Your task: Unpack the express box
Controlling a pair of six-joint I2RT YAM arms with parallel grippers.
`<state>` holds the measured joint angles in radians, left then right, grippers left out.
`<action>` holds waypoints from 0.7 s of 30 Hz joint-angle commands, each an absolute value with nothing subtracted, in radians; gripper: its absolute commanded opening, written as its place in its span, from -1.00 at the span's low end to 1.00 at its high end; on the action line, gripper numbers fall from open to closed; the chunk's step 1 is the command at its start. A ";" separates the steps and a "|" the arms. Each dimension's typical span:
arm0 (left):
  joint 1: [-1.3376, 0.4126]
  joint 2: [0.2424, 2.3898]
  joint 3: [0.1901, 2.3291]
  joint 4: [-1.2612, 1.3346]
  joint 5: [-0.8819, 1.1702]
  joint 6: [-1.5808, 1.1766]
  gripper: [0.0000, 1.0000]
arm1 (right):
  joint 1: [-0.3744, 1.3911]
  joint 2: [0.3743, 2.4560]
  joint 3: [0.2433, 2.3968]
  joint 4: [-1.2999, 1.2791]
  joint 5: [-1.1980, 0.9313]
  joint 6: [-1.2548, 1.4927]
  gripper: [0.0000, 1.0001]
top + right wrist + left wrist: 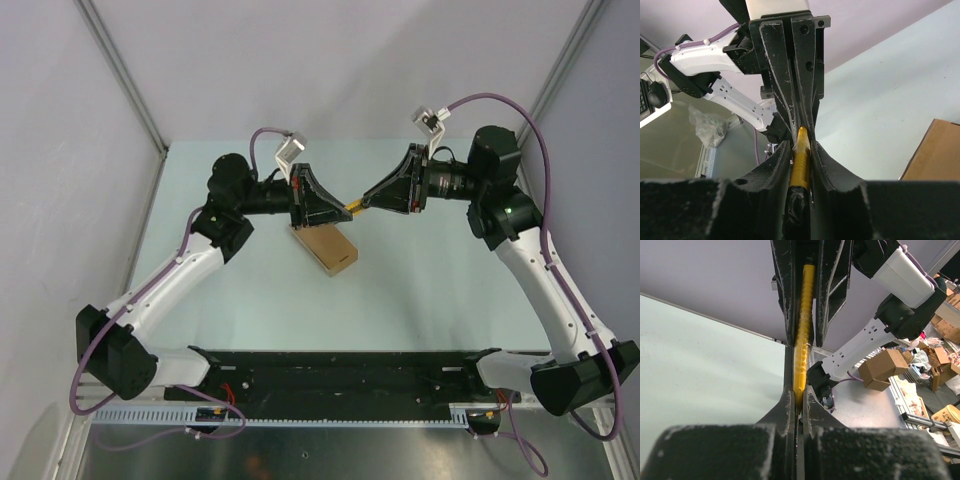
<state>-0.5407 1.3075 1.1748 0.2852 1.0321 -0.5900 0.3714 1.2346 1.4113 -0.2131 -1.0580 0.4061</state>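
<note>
The express box (325, 248) lies flat, plain tan, lid down. My left end effector (338, 208) clamps the yellow knife (353, 205); the right end effector (368, 198) flanks it, and I can't tell if it grips.

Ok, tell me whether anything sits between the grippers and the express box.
Nothing visible stands between them; the express box lies uncovered just below the left gripper. Both grippers are occupied, though: the left is shut on the yellow knife, and the right gripper straddles its other end.
</note>
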 commanded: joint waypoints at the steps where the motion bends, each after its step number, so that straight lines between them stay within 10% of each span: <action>1: -0.535 1.312 1.224 0.295 1.006 -0.560 -0.95 | 0.383 1.230 1.427 -0.207 -1.114 0.403 -0.45; 7: -0.535 1.310 1.223 0.291 0.997 -0.557 -0.85 | 0.385 1.235 1.427 -0.206 -1.114 0.403 -1.00; 13: -0.525 1.293 1.200 0.285 0.921 -0.537 0.49 | 0.385 1.227 1.427 -0.239 -1.063 0.377 -1.00; 21: -0.439 1.240 1.126 0.143 0.545 -0.571 0.79 | 0.385 1.203 1.427 -0.356 -0.818 0.287 -1.00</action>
